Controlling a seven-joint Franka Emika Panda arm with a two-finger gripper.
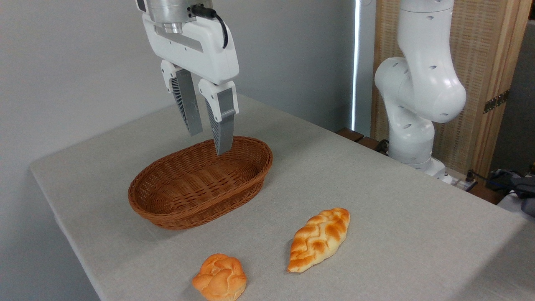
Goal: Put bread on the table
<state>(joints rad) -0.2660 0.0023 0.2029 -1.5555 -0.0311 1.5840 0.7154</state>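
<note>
bread (pixel 318 239) flat on table (pixel 376 188) toward front edge, bun (pixel 220 277) beside it at front edge. basket (pixel 200 184) near left edge. gripper (pixel 209 144) above basket, fully open, holding nothing.

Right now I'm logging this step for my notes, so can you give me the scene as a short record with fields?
bread: braided loaf lying flat on the table, right of the basket, outside it
bun: round bun on the table near the front edge, left of the loaf, apart from it
basket: oval wicker basket, nothing in it
gripper: gripper open, holding nothing, above the basket
task state: loaf rests on the table
</note>
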